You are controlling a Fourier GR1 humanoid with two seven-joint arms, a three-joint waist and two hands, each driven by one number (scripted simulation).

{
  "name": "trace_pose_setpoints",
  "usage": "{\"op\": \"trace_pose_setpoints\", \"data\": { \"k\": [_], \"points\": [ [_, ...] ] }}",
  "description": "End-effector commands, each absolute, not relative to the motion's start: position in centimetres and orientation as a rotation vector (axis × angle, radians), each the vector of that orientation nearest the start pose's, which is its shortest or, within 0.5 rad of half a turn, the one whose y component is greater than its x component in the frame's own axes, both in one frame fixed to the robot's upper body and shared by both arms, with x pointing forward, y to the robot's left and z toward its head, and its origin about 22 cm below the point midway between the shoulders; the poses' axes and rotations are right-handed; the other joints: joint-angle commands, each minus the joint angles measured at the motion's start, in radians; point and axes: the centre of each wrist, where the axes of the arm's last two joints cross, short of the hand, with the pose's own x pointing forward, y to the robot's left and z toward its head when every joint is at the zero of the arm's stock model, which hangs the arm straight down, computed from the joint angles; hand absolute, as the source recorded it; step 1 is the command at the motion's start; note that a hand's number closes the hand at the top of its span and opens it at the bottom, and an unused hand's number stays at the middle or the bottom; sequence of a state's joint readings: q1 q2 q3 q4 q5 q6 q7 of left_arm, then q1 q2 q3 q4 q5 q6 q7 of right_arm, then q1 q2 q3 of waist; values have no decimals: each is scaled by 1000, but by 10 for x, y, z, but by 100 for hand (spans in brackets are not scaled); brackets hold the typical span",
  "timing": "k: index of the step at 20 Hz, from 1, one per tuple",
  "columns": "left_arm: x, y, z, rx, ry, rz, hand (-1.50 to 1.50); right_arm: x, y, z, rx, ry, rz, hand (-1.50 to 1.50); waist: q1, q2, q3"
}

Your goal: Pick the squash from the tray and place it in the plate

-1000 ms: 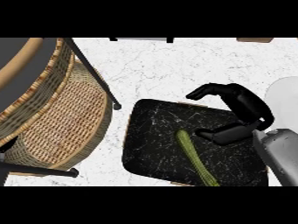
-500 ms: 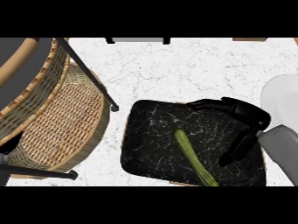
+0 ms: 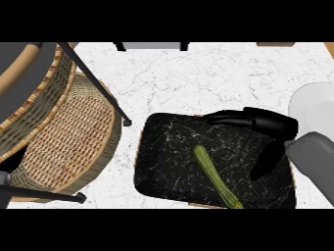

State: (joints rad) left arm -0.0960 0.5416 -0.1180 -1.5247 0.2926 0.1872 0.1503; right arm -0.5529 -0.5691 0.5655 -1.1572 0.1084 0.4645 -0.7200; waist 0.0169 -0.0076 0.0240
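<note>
Change: right hand (image 3: 260, 128) is now lying lower over the tray (image 3: 166, 162), its fingers and thumb having spread apart.
Hand state: open, holding nothing.
Squash (image 3: 216, 175): lying on the tray, apart from the hand.
Plate (image 3: 325, 110): sitting right of the tray.

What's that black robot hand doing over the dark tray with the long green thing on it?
The robot's right hand is over the black tray, with its fingers open above the tray's far right part. The green squash lies on the tray beside the hand, and nothing is holding it yet. The white plate where it should go waits to the right of the tray. A wicker basket sits on the left.
</note>
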Motion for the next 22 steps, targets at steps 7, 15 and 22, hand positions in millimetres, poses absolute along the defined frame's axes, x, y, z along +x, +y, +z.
{"op": "trace_pose_setpoints", "data": {
  "k": [7,15,22],
  "points": [
    [284,297,44,180,-1419,-96,0,339,-224,46,454,-1618,1771,-150,-22,13,-24],
    [274,289,16,191,-1409,-78,0,338,-199,46,341,-1527,1927,-150,-24,13,-25],
    [282,283,36,184,-1407,-86,0,326,-188,44,342,-1449,1994,-150,-34,8,-25]
  ]
}}
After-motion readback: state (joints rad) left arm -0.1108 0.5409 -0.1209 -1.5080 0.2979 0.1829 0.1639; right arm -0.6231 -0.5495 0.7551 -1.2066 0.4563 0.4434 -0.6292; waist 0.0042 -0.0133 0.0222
